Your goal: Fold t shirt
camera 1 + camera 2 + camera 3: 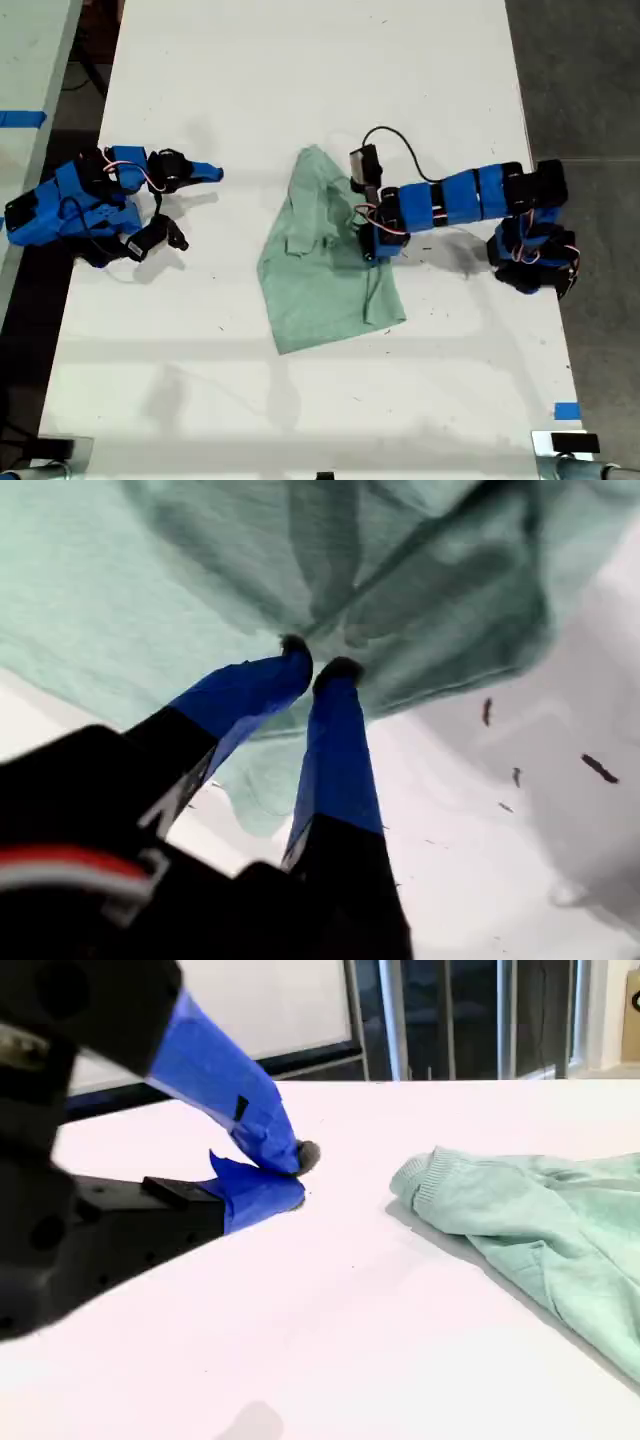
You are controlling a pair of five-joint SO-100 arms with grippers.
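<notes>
A pale mint-green t shirt lies crumpled and partly folded near the middle of a white table, its narrow end pointing toward the far edge in the exterior view, as 2 blue SO-100 arms work a fold. "My first gripper", reaching in from the exterior view's right, has its 2 blue fingers drawn nearly together with a pinch of the shirt's cloth bunched at their tips (the first wrist view shows the fabric gathered into creases just there), so it reads as clamped on the garment's edge nearest that arm. "My second gripper" rests low over bare tabletop at the exterior view's left, well apart from the shirt, its tips closed or all but closed on nothing; the shirt's ribbed hem or collar end lies across from it in the second wrist view. The step in hand appears to be a fold of the pinched side across the body of the shirt. The next move likely calls for letting go of that edge and drawing the gripper back up and away toward the exterior view's right without dragging the layers beneath.
</notes>
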